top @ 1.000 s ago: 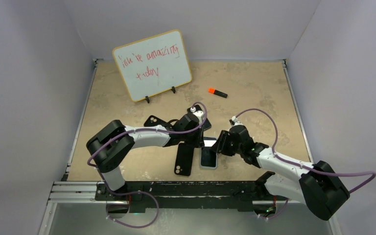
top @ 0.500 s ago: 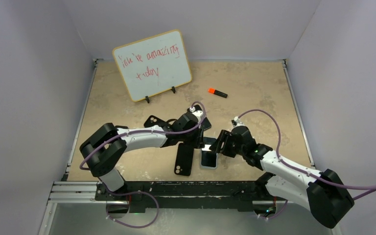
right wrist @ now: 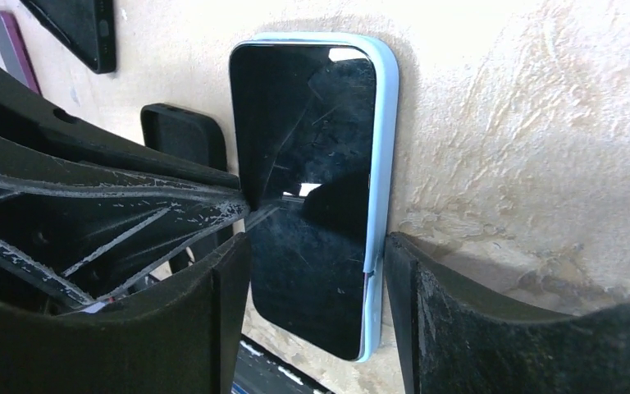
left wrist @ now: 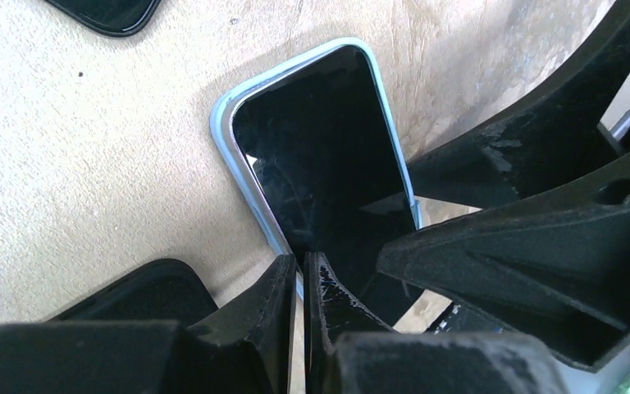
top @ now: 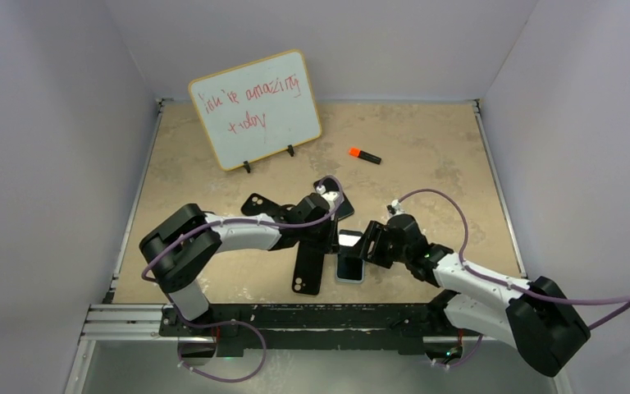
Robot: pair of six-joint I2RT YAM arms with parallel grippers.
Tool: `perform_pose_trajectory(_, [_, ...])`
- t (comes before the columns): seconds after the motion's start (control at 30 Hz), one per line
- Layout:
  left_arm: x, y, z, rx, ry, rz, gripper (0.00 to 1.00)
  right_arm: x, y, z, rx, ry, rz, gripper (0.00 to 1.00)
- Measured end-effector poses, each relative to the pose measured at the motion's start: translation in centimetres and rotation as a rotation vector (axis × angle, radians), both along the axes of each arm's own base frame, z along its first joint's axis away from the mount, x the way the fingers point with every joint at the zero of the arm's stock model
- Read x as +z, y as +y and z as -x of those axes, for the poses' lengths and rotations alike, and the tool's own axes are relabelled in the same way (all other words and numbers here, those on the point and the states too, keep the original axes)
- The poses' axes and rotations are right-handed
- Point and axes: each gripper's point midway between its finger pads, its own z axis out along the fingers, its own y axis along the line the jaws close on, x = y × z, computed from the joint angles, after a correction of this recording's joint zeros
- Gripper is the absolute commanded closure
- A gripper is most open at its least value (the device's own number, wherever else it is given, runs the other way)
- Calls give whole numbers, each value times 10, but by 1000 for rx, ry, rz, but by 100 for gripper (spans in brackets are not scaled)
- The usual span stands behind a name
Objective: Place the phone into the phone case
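Observation:
The phone (right wrist: pixel 308 176), black screen up, lies in a light blue phone case (right wrist: pixel 383 148) on the table; both show in the top view (top: pixel 349 268) and the left wrist view (left wrist: pixel 320 148). My right gripper (right wrist: pixel 316 246) straddles the phone's near end, with one finger against the blue case edge and the other at the opposite side. My left gripper (left wrist: pixel 302 267) is shut, and its joined tips rest on the phone's edge by the case rim. In the top view the left gripper (top: pixel 331 241) and right gripper (top: pixel 360 249) meet over the phone.
An empty black case (top: pixel 308 268) lies just left of the phone. More black cases or phones (top: pixel 256 203) lie behind the left arm. A whiteboard (top: pixel 256 109) stands at the back left. An orange marker (top: pixel 364 154) lies behind the centre.
Both grippers have shifted slightly over the phone's far end. The left arm's elbow moved a little. The phone and case have stayed in place.

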Motion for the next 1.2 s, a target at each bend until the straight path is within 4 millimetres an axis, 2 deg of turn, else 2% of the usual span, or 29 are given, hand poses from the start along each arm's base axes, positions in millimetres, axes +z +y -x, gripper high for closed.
perform_pose_trajectory(0.4, [-1,4,1,16,27,39,93,7,13,-2,-43,-27,-183,36])
perform_pose_trajectory(0.53, [-1,6,1,18,20,46,93,11,17,-3,-42,-37,-225,38])
perform_pose_trajectory(0.8, [0,10,1,22,22,44,93,19,24,-2,-22,-45,-267,59])
perform_pose_trajectory(0.97, [1,11,2,22,20,50,92,10,21,0,-21,-26,-233,82])
perform_pose_trajectory(1.0, [1,11,2,22,20,50,90,7,21,0,-20,-18,-225,88])
perform_pose_trajectory(1.1, [2,12,4,16,21,46,86,10,23,-1,-9,-23,-233,95])
perform_pose_trajectory(1.2, [11,21,8,1,21,24,71,12,25,0,3,-26,-224,100])
